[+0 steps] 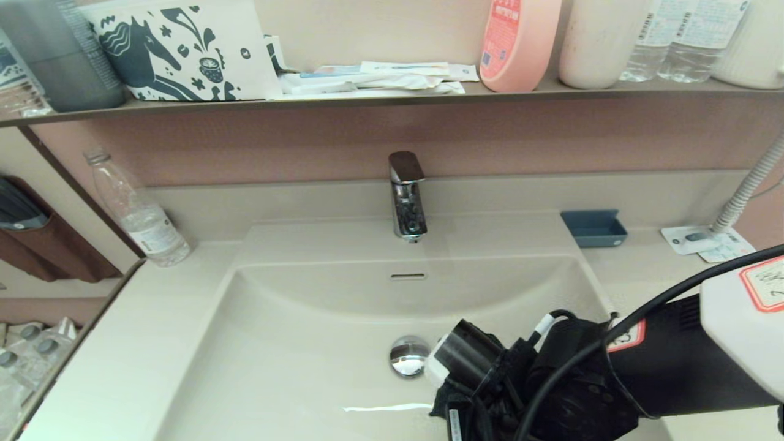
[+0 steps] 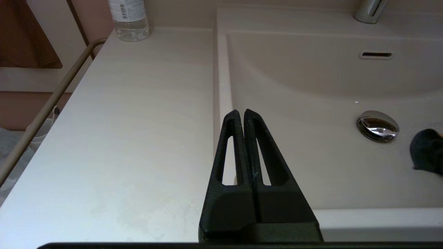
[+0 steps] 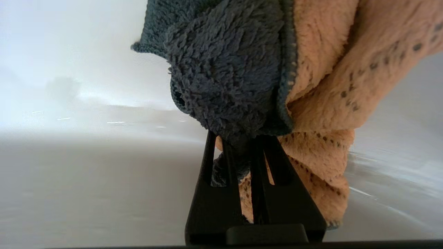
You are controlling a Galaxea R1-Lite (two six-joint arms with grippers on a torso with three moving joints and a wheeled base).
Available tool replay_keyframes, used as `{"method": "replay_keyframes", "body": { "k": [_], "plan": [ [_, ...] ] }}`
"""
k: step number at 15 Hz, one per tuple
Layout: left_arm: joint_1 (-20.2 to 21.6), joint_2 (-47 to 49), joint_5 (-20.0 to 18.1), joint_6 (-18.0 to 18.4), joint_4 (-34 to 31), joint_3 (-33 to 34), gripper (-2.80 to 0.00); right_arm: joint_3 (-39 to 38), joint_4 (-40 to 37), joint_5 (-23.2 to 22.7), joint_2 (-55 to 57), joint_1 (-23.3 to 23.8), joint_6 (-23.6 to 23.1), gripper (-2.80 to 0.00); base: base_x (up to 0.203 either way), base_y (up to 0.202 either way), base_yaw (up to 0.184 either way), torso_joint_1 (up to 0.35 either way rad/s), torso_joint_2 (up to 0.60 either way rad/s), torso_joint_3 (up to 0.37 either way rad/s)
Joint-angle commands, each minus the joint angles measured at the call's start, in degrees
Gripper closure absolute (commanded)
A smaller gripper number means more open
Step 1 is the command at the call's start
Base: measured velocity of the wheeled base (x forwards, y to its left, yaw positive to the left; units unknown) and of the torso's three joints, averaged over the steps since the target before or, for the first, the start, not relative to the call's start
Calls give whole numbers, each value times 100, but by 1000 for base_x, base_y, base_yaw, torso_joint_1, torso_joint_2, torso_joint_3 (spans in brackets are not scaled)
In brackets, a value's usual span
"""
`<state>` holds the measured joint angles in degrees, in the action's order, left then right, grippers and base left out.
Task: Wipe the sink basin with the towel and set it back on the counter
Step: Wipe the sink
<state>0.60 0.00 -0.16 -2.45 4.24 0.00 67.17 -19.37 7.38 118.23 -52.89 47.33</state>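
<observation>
The cream sink basin [image 1: 294,343] fills the middle of the head view, with its chrome drain plug [image 1: 407,357] and overflow slot [image 1: 408,276]. My right arm [image 1: 612,380] reaches in from the right and hangs low over the basin floor, just right of the plug. My right gripper [image 3: 240,138] is shut on the towel [image 3: 242,69], which bunches past the fingertips, dark grey on one side and orange-tan on the other. A dark bit of the towel [image 2: 427,155] shows beside the plug [image 2: 378,126]. My left gripper [image 2: 241,112] is shut and empty, over the counter [image 2: 121,138] at the basin's left rim.
A chrome faucet [image 1: 407,196] stands behind the basin. A clear water bottle [image 1: 138,211] is at the counter's back left. At the back right are a blue tray [image 1: 594,228] and a white packet [image 1: 698,240]. A dark shelf [image 1: 367,101] carries bottles above. A rail [image 2: 48,103] runs along the left edge.
</observation>
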Motion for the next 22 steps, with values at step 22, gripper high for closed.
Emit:
{"method": "replay_keyframes", "body": {
  "k": [22],
  "plan": [
    [2,9,-2,-9,-2,0,0,3838,824,-1198,2673,-626,-818,0,0,0,0,0,0,0]
  ]
}}
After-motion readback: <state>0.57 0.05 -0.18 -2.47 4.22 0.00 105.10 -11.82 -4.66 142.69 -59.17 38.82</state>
